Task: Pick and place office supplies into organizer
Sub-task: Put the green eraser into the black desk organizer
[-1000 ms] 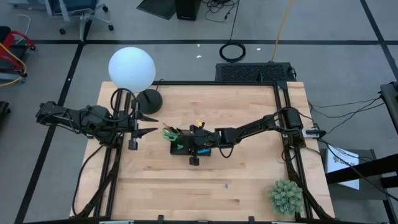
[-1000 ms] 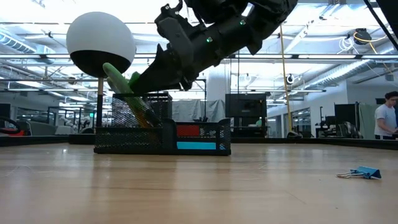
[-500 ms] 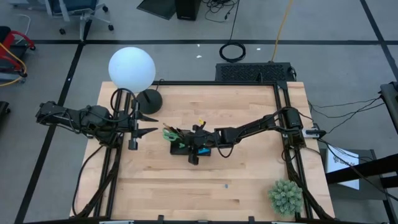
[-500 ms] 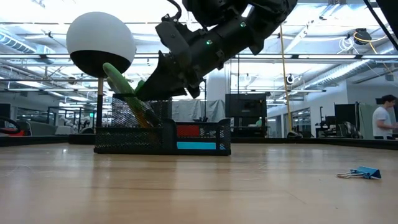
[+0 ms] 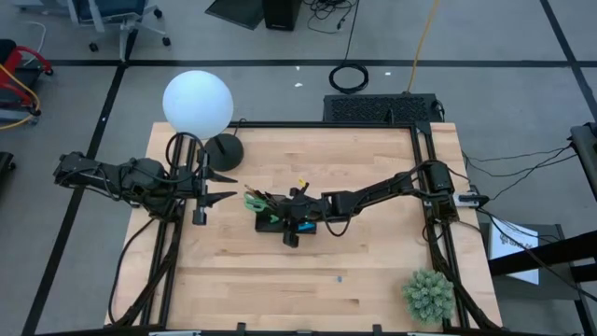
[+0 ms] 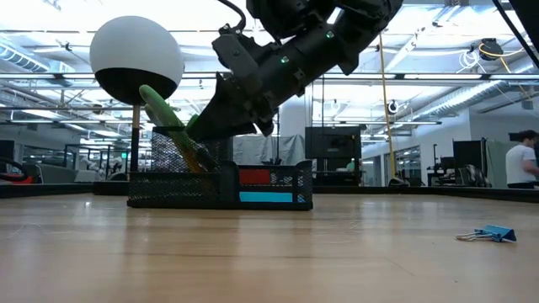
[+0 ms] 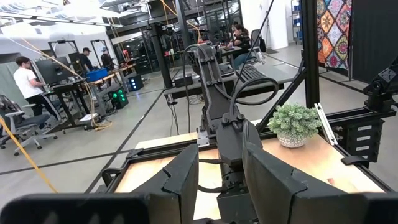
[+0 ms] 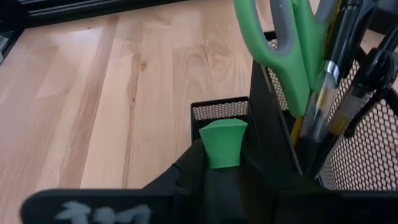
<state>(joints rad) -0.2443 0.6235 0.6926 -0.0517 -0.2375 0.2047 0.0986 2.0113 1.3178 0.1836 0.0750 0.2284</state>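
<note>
Right wrist view shows the right end effector [image 8: 221, 163] pinching the green eraser [image 8: 221, 143] over the organizer [image 8: 217, 110] mid-surface; released off-centre, it could catch the rim; left end effector [image 5: 222, 185] waits, parted.

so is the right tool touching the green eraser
Touching. The right wrist view shows the green eraser sitting between the right tool's dark fingers, over a small mesh compartment of the organizer.
</note>
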